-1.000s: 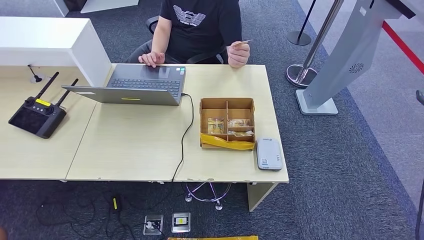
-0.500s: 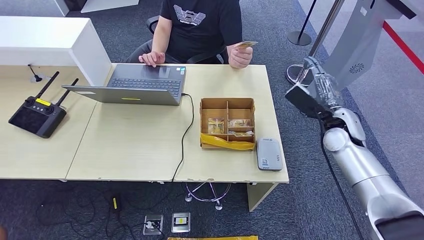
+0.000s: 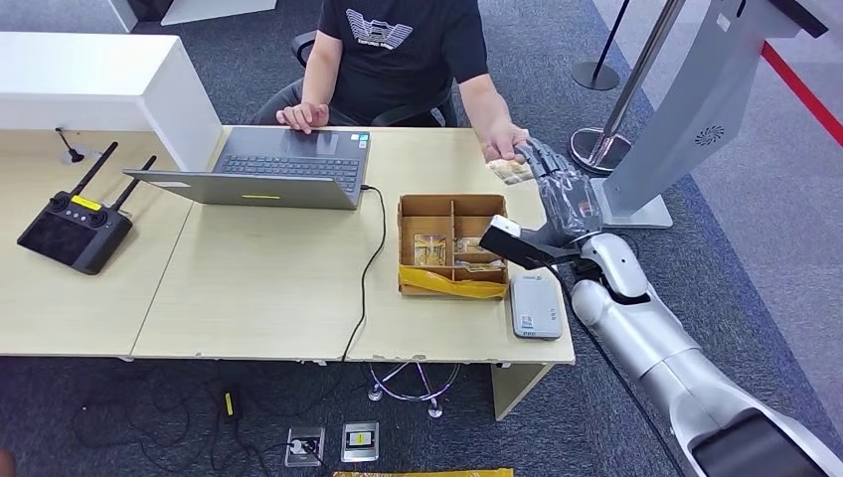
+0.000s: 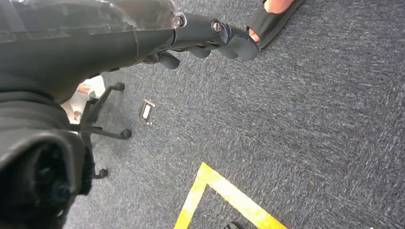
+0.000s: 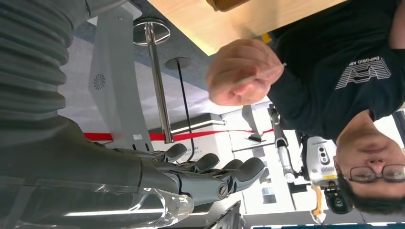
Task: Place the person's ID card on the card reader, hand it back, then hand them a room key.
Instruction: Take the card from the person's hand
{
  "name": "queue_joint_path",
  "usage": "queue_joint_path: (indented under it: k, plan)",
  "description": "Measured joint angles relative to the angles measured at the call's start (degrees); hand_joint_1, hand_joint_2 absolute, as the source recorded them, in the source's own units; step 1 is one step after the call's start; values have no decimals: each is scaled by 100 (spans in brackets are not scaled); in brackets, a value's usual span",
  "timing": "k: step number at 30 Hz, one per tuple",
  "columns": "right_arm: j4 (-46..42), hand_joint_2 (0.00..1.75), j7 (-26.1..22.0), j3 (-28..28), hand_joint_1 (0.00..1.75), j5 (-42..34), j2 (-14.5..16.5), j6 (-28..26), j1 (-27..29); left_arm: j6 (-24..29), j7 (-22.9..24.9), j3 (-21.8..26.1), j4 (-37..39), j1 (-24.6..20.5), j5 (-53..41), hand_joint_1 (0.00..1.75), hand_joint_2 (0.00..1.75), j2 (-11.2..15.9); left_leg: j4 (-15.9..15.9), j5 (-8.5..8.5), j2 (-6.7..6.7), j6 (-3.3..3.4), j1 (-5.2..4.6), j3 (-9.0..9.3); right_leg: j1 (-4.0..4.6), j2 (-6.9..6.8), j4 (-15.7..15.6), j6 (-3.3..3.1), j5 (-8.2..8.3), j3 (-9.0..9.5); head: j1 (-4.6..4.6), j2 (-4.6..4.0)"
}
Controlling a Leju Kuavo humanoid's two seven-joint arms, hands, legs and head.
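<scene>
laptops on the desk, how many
1. The laptop stands open at the desk's far side, in front of the seated person, whose hand rests at its keyboard edge. Nothing suggests another hidden.

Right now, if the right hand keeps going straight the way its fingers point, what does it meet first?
Most likely the person's hand holding out the ID card, just beyond the right hand. Its fingers are spread and hold nothing. The remaining gap cannot be judged.
</scene>
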Motion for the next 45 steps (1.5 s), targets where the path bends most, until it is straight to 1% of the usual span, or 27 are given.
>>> queue_joint_path:
  k: [4, 5, 6, 8, 9, 10, 19, 30, 33, 38, 43, 44, 45]
  plan:
    - [108, 175, 2, 55, 0, 12, 90, -19, -2, 33, 0, 0, 1, 6, -11, 0, 0, 0, 0, 0, 0, 0, 0, 0, 0, 1, 0, 0, 0, -1, 0, 0]
    - [125, 175, 2, 63, 11, 12, 111, -19, -2, 38, -1, 0, 1, 7, -11, 0, 0, 0, 0, 0, 1, 0, 0, 0, 0, 2, 0, 0, 0, -1, 0, 0]
    - [138, 175, 2, 71, 51, 14, 132, -20, -2, 42, -1, 0, 1, 8, -11, 0, 0, -1, 0, 0, 1, 0, 0, 0, 0, 2, 0, 0, 0, -1, 0, 0]
    - [160, 175, 2, 91, 138, 22, 174, -20, -4, 45, 0, 0, 1, 9, -5, 0, 0, -2, 0, 0, 1, 0, 0, 0, 0, 2, 0, 0, 0, -1, 1, 0]
    - [174, 175, 4, 102, 171, 27, 197, -19, -6, 47, 0, 0, 1, 10, -2, 0, 0, -3, 0, 0, 1, 0, 0, 0, 0, 2, 0, 0, 0, -1, 1, 0]
    - [187, 175, 8, 111, 175, 32, 224, -19, -10, 49, 0, 0, 1, 10, 3, 0, 0, -4, 0, 0, 1, 0, 0, 0, 0, 2, 0, 0, 0, -1, 1, 0]
    - [341, 175, 21, 149, 175, 233, 426, -161, -74, 79, 3, 0, 4, 21, 29, 0, 0, -51, 0, 0, 1, 0, 0, 0, 0, 2, 0, 0, 0, -1, 2, 0]
    - [548, 175, 4, 151, 175, 302, 492, -297, -156, 169, 17, 0, 6, 37, 67, 0, 0, -90, 1, 0, 3, 0, -1, 2, 0, 4, 0, 0, 0, -3, 1, 0]
    - [571, 175, 17, 122, 175, 298, 443, -304, -164, 187, 40, 0, 6, 39, 73, 0, 0, -91, 2, 0, 6, 0, -1, 4, 0, 7, -1, 0, 0, -3, 0, 0]
    - [556, 175, 142, 104, 175, 344, 247, -278, -151, 250, 105, 2, 6, 51, 84, 0, 0, -92, 3, 0, 7, 0, -2, 5, -1, 7, -2, 0, 0, -4, 0, 0]
    - [536, 175, 162, 100, 175, 345, 203, -272, -138, 257, 114, 2, 6, 53, 87, 0, 0, -92, 3, 0, 7, 0, -2, 5, -1, 8, -2, 0, 0, -3, 1, 0]
    - [506, 175, 181, 90, 175, 349, 140, -260, -120, 262, 121, 3, 6, 57, 93, 0, 0, -93, 3, 0, 9, 0, -3, 5, -2, 9, -3, 0, 1, -4, 1, 0]
    - [424, 175, 227, 49, 175, 351, -3, -213, -61, 272, 137, 4, 6, 62, 104, 0, 0, -95, 3, -1, 10, 1, -4, 5, -2, 11, -4, 1, 1, -4, 1, 0]
